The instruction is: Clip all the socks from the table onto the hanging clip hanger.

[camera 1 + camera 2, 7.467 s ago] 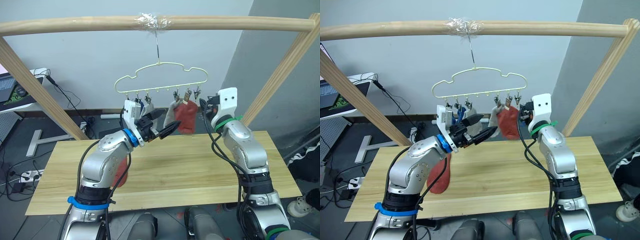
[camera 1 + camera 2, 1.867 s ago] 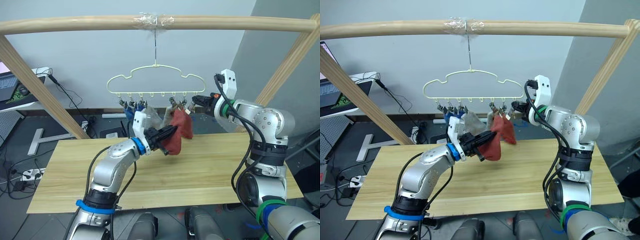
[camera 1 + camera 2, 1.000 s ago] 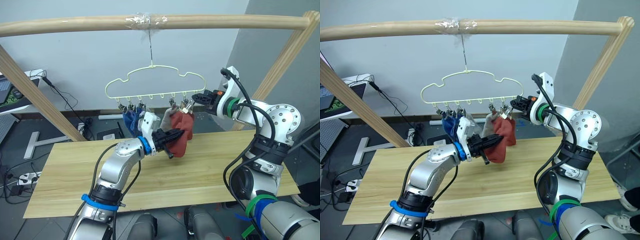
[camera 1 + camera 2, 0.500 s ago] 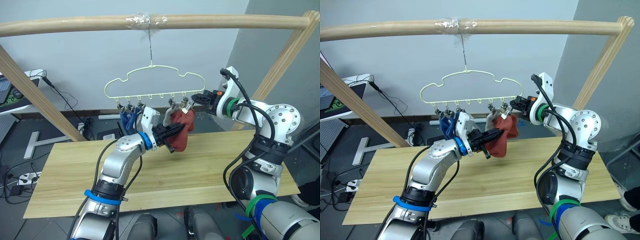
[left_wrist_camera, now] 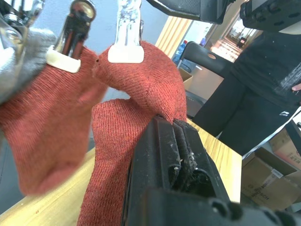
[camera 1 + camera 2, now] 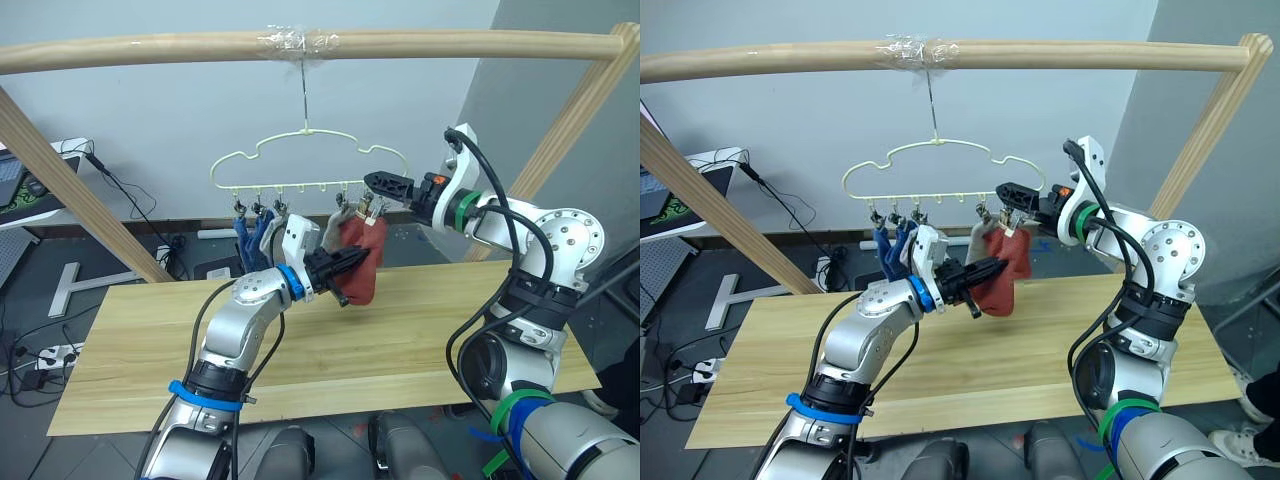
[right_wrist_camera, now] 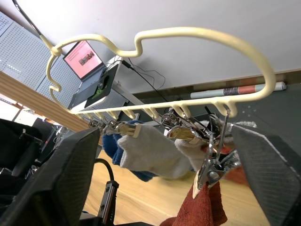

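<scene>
- Socks hang under the clip hanger [image 6: 310, 170] in the middle of the frame: blue socks [image 6: 252, 232] at the left end of the row, a grey sock [image 7: 150, 151] next to them, and rust-red socks [image 6: 360, 262] at the right end. No sock is seen on the bare parts of the table [image 6: 430, 330] in the lower half, so the task seems almost done.
- Left gripper [image 6: 352, 259], a little left of centre, has its fingers closed on a fold of the last red sock [image 5: 141, 99]. In the left wrist view, two clips [image 5: 126, 28] each already bite a red edge, so I think the gripper holds the fabric up only so that the clip can seat well.
- Right gripper [image 6: 378, 182], upper right of centre, has its fingers spread wide, one on each side of the right end of the hanger, and holds nothing. It probably stands there to work the last clip or to steady the wire.
- Edges and room: the hanger swings freely from its hook on the wooden bar [image 6: 150, 48] at the top, so a pull can turn it. Both grippers are close together at the right end, with little room between them. Below, the table gives open space for drawing back, and the slanted wooden posts [image 6: 70, 190] are well apart.
</scene>
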`<state>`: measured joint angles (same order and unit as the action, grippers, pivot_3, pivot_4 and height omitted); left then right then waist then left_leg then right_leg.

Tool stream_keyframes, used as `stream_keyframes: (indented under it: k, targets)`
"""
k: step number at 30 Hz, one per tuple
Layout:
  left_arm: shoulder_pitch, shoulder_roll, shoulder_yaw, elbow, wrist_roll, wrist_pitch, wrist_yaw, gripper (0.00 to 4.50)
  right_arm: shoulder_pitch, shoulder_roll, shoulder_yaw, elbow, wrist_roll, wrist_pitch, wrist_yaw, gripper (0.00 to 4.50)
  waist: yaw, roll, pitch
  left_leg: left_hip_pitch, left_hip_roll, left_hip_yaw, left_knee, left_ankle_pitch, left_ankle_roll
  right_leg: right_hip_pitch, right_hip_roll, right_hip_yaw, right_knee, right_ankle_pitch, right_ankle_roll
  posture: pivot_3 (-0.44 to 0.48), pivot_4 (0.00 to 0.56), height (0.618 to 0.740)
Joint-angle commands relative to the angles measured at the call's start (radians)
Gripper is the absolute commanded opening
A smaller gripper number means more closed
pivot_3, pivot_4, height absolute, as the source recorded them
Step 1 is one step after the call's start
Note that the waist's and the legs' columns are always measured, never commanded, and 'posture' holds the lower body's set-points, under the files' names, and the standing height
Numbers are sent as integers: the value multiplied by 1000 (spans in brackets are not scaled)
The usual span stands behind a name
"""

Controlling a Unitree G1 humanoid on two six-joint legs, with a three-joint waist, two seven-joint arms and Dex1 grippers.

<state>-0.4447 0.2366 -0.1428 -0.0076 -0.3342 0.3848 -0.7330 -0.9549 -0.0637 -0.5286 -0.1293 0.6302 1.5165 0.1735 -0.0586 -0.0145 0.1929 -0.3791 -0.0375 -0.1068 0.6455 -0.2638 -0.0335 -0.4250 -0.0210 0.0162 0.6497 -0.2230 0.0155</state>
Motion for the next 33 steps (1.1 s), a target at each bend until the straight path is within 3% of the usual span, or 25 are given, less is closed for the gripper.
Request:
stream_keyframes:
  k: [1, 18, 22, 25, 33]
  targets:
    - [-7, -5, 4, -49, -30, 10, -15, 227, 3, -27, 10, -42, 28, -65, 21, 4493, 1, 0, 0, 0, 0, 0, 0, 0, 0, 0, 0, 0, 0, 0, 0, -54, 188, 740]
    - [69, 52, 26, -86, -26, 26, -23, 4493, 169, -185, 190, -81, 13, -242, 96, 4500, 0, 0, 0, 0, 0, 0, 0, 0, 0, 0, 0, 0, -1, 0, 0, -56, 183, 740]
    - [109, 90, 62, -106, -24, 23, -5, 4493, 241, -273, 266, -96, -22, -327, 141, 4500, 1, 0, 0, 0, 0, 0, 0, 0, 0, 0, 0, 0, -1, 0, 0, -42, 180, 740]
    - [193, 179, 179, -123, -24, 26, 26, 4493, 389, -403, 353, -120, -118, -516, 244, 4500, 2, 0, 0, 0, 0, -1, -1, 0, 0, 1, 0, 0, -3, -1, 1, -42, 180, 740]
    - [318, 335, 380, -95, 0, -1, 90, 4493, 615, -542, 455, -95, -297, -903, 380, 4500, 7, 1, 1, 3, 0, 1, 0, -1, 1, 4, 0, 0, -4, -4, 6, -19, 176, 740]
